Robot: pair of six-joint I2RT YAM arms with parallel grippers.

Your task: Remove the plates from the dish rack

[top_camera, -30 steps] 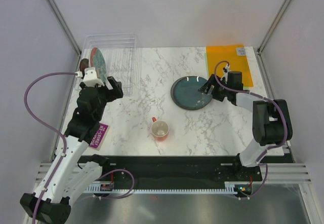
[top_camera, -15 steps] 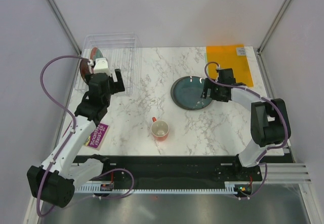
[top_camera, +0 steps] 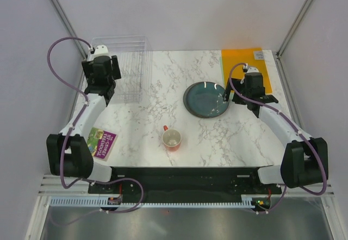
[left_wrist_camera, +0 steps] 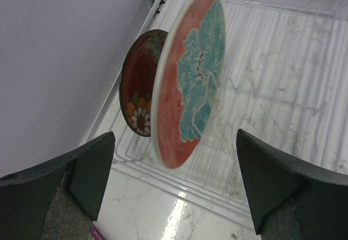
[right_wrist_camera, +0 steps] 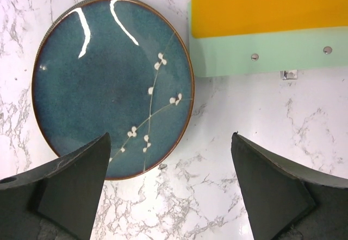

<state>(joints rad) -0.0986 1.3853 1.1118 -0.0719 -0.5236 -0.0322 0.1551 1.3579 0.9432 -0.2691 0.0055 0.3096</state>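
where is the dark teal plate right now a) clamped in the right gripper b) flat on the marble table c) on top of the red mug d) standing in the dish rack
b: the dark teal plate lies flat on the marble table, and the right gripper at its edge is open with nothing between its fingers.

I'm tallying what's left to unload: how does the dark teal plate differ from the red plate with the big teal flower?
The dark teal plate lies flat on the marble table; the red plate stands on edge in the dish rack. The dark teal plate carries small white blossoms on a thin branch; the red plate one large teal flower. Both are round.
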